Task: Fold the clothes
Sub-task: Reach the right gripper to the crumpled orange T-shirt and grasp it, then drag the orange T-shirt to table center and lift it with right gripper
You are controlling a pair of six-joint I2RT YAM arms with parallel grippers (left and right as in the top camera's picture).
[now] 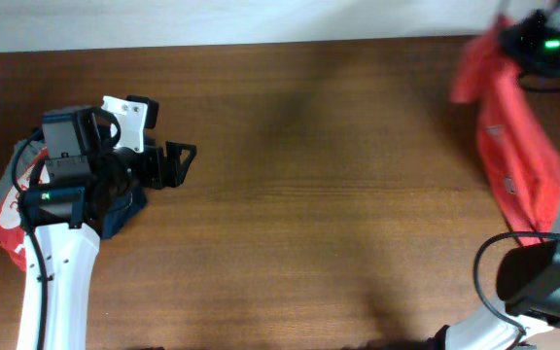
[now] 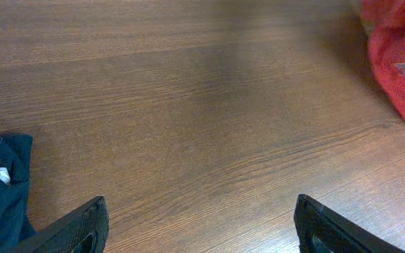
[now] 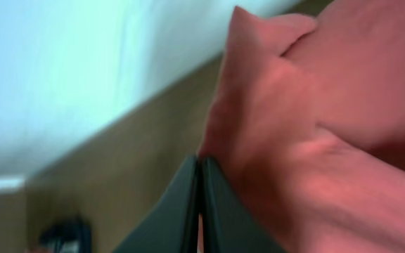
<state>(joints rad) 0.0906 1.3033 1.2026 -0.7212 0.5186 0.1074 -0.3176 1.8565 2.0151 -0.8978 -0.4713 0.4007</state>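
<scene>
You are lifting the orange-red T-shirt [image 1: 518,146] at the far right of the table [image 1: 309,194] with the right gripper [image 3: 201,169] clamped on its fabric and the left gripper [image 2: 202,232] gaping idle, so the next move is probably calling for spreading it flat mid-table.

Folded red shirt [image 1: 3,209], navy garment [image 1: 122,209] (both far left) on wooden table [image 1: 309,194]

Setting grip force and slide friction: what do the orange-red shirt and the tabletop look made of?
Orange-red shirt: soft matte knit, probably cotton or a blend; it drapes and creases in rounded folds, no sheen.
Tabletop: dark brown wood or wood-look laminate, can't tell which; long grain lines, smooth with a faint satin glare.
</scene>
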